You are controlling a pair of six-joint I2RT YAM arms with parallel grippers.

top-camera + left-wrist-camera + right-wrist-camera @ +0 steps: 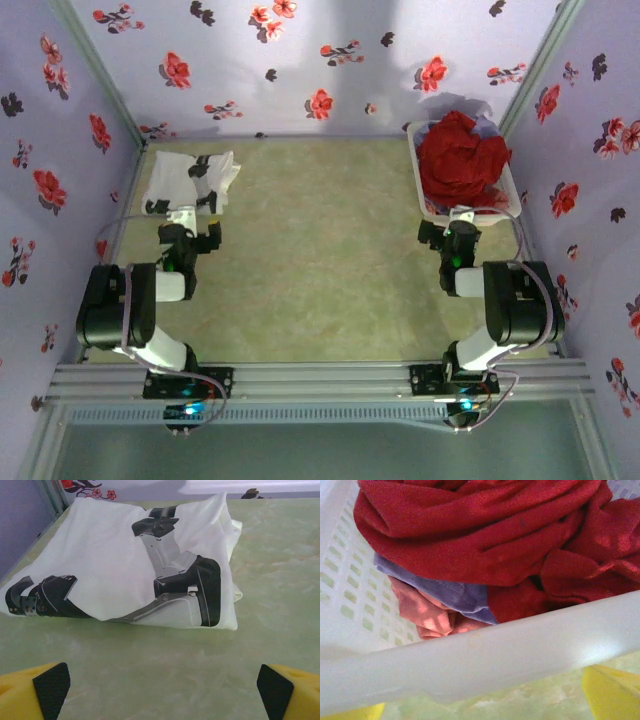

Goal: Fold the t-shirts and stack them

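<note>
The white t-shirt with black print (190, 180) lies folded on the green table (320, 260) at the upper left of the top view, close to the corner of the flower-patterned walls (300, 60). In the left wrist view this shirt (125, 560) fills the upper half of the frame, flat, with its near edge a little rumpled and a second layer peeking out on the right side.

The left gripper (195, 212) sits just below the shirt in the top view. In its own camera the left gripper (160, 690) stands wide, with its black pads (50, 687) at the two bottom corners, bare table between them, and nothing held.

At the upper right of the top view a white plastic basket (425, 190) holds the crumpled red t-shirt (460, 155). The right gripper (460, 212) is at the basket's near rim.

In the right wrist view the basket rim (495, 655) crosses the lower frame. Above it the red t-shirt (470, 530) lies heaped, with a fold of the lavender t-shirt (445, 592) under it and a salmon-pink cloth (427, 615) lower still. The right gripper (480, 705) is spread wide, its yellow fingers (610, 690) at the bottom corners below the rim, gripping nothing.
</note>
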